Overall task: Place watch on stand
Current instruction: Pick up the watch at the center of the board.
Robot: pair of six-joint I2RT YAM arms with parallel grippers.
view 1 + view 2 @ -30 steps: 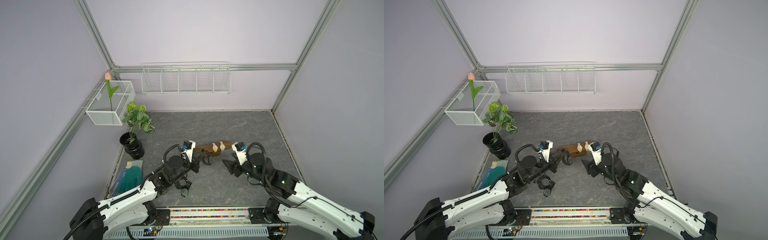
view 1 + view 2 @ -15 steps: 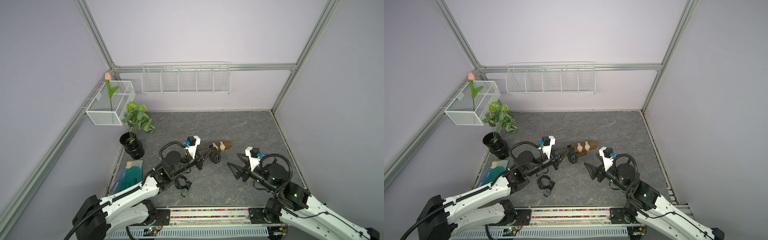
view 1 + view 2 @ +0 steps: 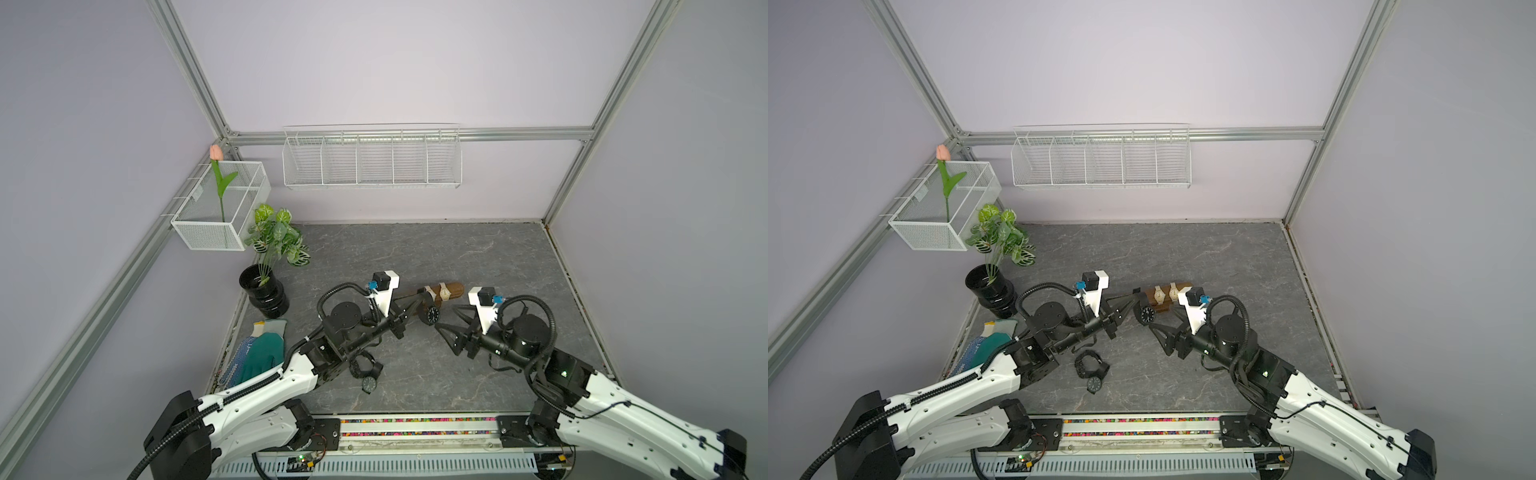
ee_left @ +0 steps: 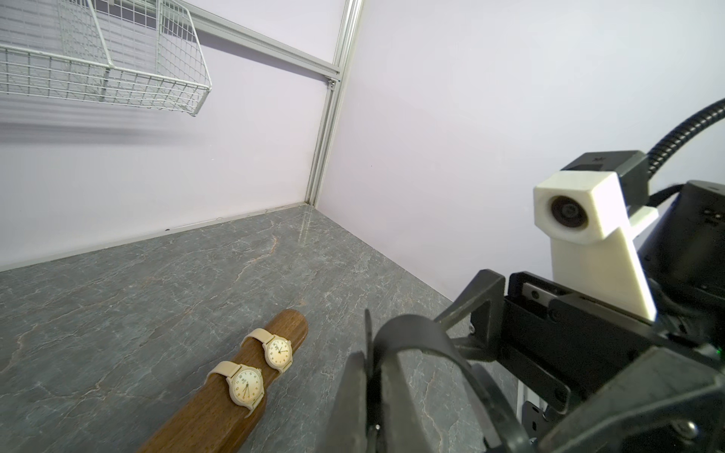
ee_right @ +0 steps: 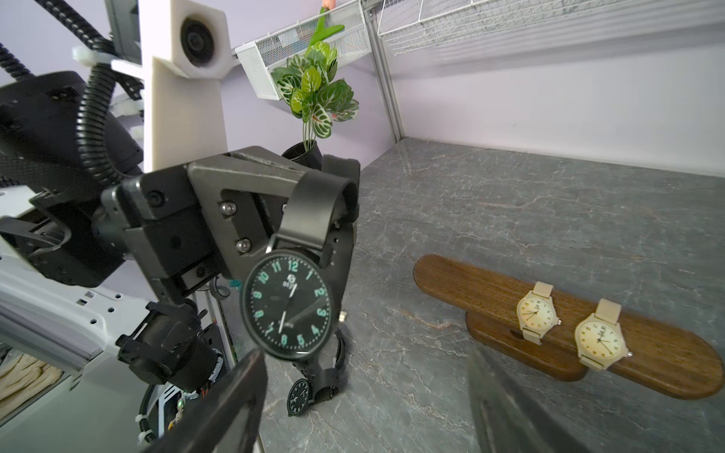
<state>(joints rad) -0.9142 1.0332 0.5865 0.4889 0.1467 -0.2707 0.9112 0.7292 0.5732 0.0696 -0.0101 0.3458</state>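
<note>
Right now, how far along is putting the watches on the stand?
Done: two beige watches sit around the stand. In hand: the left gripper is shut on the strap of a black watch, off the table near the stand; the right gripper is open and empty beside it. Left: get that watch onto the bar; a second black watch lies on the table.

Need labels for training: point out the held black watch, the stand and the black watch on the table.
held black watch [image 5: 288, 308]: right wrist view, dial.
stand [image 5: 463, 282]: right wrist view, bare bar end.
black watch on the table [image 3: 1094, 384]: in a top view, dial.
</note>
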